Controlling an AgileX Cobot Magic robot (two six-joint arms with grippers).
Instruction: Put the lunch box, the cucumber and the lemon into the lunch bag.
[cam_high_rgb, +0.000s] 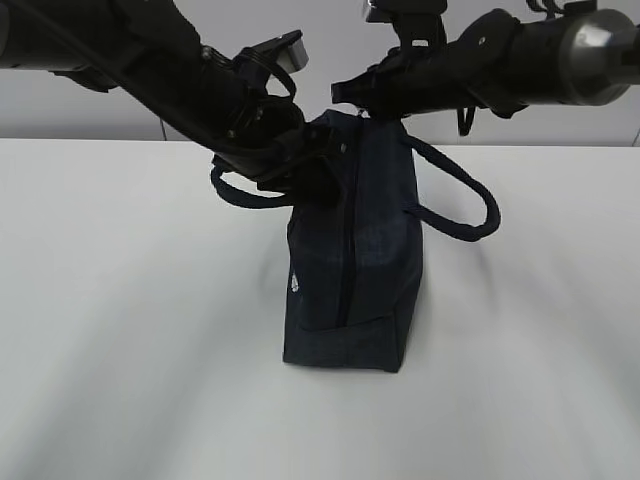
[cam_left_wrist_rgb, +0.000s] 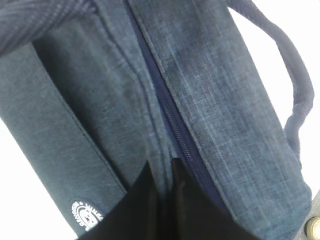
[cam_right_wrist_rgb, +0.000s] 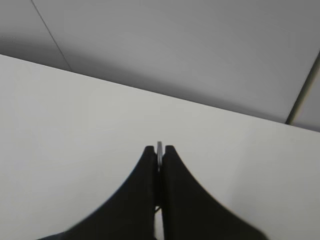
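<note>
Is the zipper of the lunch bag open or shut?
Shut. The lunch bag shows its zipper closed along the visible length, fabric edges meeting with no gap.

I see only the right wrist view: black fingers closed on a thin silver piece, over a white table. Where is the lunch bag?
Observer: The lunch bag stands on end directly below your right gripper; that piece is probably its ring pull.
Operator: Is the zipper open?
Observer: The zipper looks closed in the left wrist view.
Operator: And the other arm?
Observer: The left gripper pinches bag fabric beside the zipper.
</note>
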